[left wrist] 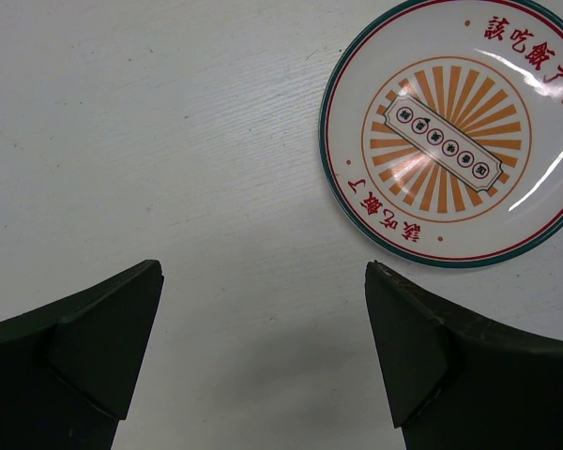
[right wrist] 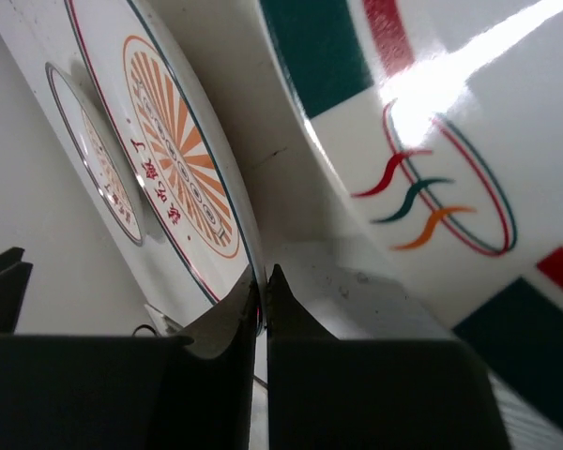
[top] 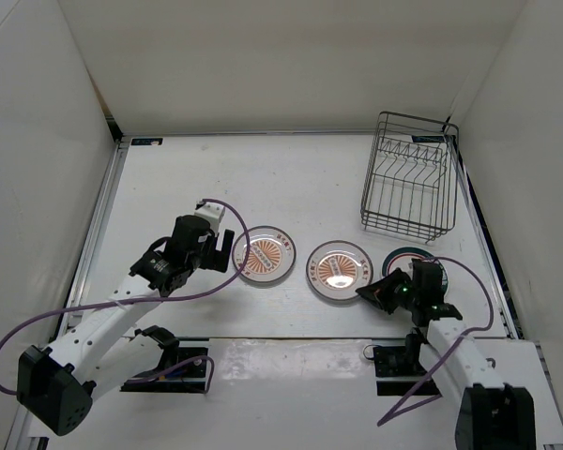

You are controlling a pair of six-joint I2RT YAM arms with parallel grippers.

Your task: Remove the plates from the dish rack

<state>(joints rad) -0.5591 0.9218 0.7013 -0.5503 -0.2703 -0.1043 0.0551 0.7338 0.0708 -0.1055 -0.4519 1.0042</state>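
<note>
The rack (top: 411, 173) stands bare at the far right of the table (top: 263, 178). All three plates lie flat in a row nearer the arms than the rack. The green plate (top: 402, 257) is just in front of it, the middle plate (top: 339, 270) is further left, and the left plate (top: 266, 255) is furthest from it.

The left gripper (top: 227, 251) hangs spread wide and holds nothing, well left of the rack and beside the left plate. The right gripper (top: 364, 293) sits in front of the rack, between the green and middle plates, with its jaws pressed together. Its tips meet right at the middle plate's rim, and that rim is pinched between them.

These plates are likely stiff, glossy and slick, light enough for one arm, and prone to chip if dropped. Lying flat, they offer only the raised rim as a hold.

The overhead view gives the row and the bare rack, but the arm hides much of the green plate. The right wrist view shows the closed gripper (right wrist: 263, 277), the green plate's (right wrist: 432, 141) wave emblem, the middle plate (right wrist: 174, 141) and the left plate (right wrist: 94, 159) beyond. The left wrist view shows the spread left gripper (left wrist: 263, 281) short of the left plate (left wrist: 455, 136).
</note>
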